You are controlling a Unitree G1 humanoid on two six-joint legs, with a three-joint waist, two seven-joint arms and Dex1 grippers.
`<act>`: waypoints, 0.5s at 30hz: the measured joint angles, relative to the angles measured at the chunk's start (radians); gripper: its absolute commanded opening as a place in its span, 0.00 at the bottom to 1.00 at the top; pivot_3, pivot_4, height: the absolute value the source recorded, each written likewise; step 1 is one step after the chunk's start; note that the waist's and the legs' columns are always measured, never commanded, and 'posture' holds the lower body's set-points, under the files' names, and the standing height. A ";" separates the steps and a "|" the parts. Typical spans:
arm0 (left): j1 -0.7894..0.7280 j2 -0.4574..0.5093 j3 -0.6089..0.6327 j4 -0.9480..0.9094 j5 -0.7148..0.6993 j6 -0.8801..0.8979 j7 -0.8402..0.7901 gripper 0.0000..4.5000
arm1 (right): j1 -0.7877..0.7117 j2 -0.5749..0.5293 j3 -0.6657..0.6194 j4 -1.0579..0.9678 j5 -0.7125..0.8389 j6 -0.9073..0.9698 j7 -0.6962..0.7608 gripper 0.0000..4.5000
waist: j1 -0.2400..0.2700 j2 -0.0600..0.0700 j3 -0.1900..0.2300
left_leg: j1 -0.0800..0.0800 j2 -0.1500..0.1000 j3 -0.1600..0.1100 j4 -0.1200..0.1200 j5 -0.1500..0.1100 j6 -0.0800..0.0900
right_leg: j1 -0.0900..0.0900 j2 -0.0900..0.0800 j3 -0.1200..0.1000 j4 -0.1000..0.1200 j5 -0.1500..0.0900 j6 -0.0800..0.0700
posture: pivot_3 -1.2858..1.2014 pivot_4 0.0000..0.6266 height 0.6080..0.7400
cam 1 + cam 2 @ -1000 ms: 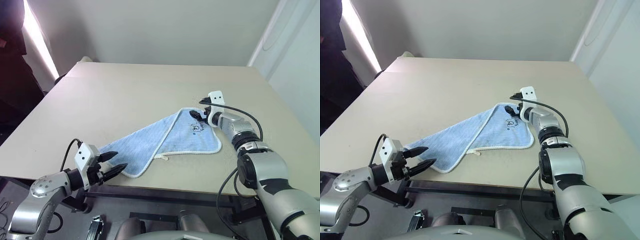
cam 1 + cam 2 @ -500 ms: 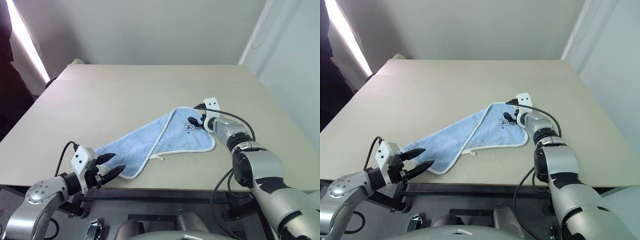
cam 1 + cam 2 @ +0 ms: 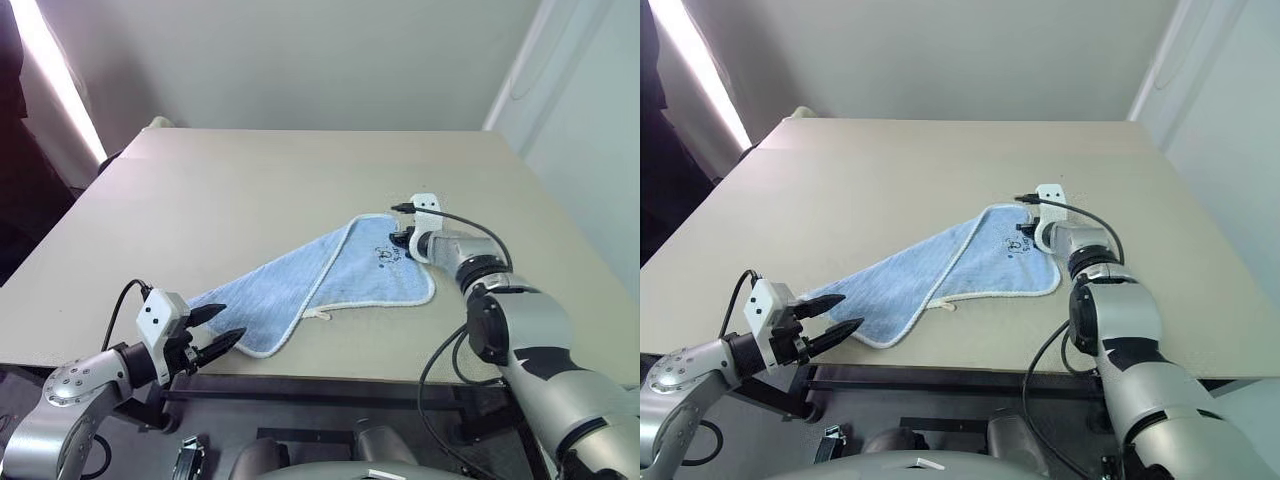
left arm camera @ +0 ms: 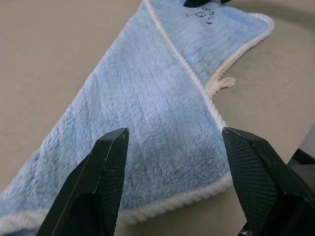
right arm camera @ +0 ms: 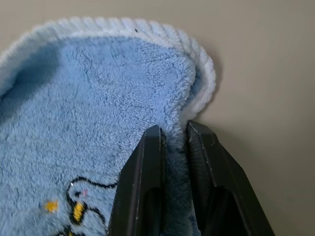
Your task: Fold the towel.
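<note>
Here the towel [image 3: 330, 275] lies partly folded on the bench [image 3: 250, 190], and the right tool [image 5: 173, 135] pinches its far corner by the stitched mark. Draw it out to the right, away from the near end, where the left tool [image 4: 170, 169] hovers spread wide, grasping nothing.
</note>
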 measured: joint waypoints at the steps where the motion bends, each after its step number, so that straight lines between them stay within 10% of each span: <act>1: -0.001 0.000 0.000 0.001 0.000 0.000 -0.004 0.71 | 0.002 -0.010 0.011 -0.008 -0.005 0.012 0.021 0.16 | 0.001 0.000 0.000 | 0.000 0.000 0.000 0.000 0.000 0.000 | 0.000 0.000 0.000 0.000 0.000 0.000 | 0.52 0.00 0.82; 15: -0.059 0.019 -0.005 0.059 0.001 0.000 -0.049 0.71 | 0.183 -0.171 0.197 -0.484 -0.020 0.409 0.384 0.16 | 0.023 0.000 0.000 | -0.001 0.000 -0.002 -0.002 0.000 0.000 | -0.001 0.000 -0.003 0.000 0.000 0.001 | 0.52 0.00 0.82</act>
